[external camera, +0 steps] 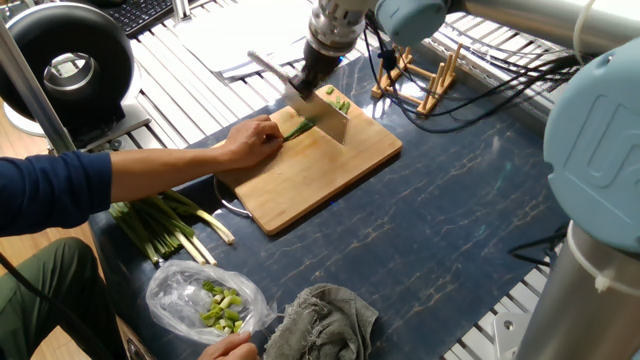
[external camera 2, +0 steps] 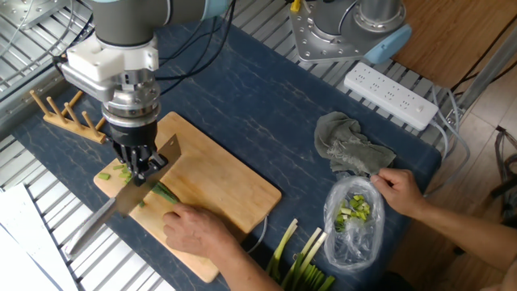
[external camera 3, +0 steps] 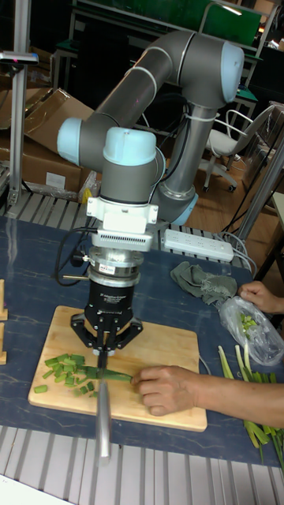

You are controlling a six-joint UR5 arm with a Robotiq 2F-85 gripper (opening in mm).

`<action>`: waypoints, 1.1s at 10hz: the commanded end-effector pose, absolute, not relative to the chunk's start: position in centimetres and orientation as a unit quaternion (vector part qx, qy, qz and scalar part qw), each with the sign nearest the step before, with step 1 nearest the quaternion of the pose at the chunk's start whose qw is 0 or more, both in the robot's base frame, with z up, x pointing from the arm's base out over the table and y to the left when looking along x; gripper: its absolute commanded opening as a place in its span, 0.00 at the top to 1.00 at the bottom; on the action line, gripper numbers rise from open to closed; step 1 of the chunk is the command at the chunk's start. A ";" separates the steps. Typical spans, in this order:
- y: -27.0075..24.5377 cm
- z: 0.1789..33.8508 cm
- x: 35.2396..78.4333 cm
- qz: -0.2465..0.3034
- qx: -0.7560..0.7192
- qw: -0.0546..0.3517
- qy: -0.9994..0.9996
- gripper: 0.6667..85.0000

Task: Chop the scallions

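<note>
A slender green scallion (external camera: 298, 128) (external camera 2: 166, 192) (external camera 3: 118, 376) lies on the wooden cutting board (external camera: 320, 170) (external camera 2: 222, 182) (external camera 3: 162, 339), pinned at one end by a person's hand (external camera: 250, 140) (external camera 2: 198, 230) (external camera 3: 170, 388). Short cut bits (external camera: 338, 100) (external camera 2: 121, 171) (external camera 3: 67, 371) are piled at the board's other end. My gripper (external camera: 305, 78) (external camera 2: 137, 164) (external camera 3: 105, 338) is shut on a knife (external camera: 322, 115) (external camera 2: 117, 210) (external camera 3: 102, 410) whose blade crosses the scallion's free end between the hand and the bits.
A thick bundle of stalks (external camera: 165, 225) (external camera 2: 299, 259) lies off the board. The person's other hand holds a clear bag of chunks (external camera: 205, 300) (external camera 2: 355, 218) (external camera 3: 252, 323). Also here: a grey cloth (external camera: 325, 320) (external camera 2: 347, 145), a power strip (external camera 2: 392, 93), and a wooden rack (external camera: 420, 80) (external camera 2: 69, 113).
</note>
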State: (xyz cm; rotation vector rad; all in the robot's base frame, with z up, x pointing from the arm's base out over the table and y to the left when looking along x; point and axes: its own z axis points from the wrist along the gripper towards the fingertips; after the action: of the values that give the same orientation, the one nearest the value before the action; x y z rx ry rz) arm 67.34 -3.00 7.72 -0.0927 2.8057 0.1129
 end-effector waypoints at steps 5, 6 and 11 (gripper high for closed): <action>-2.2 7.9 69.8 0.041 -0.023 0.174 0.984 0.99; -2.4 8.6 69.4 0.045 -0.027 0.167 0.985 0.99; -1.8 7.2 71.9 0.045 -0.017 0.194 0.980 0.99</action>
State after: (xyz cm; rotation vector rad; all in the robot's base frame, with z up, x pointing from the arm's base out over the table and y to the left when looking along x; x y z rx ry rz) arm 70.88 -2.07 7.34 -0.0693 2.7688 0.1147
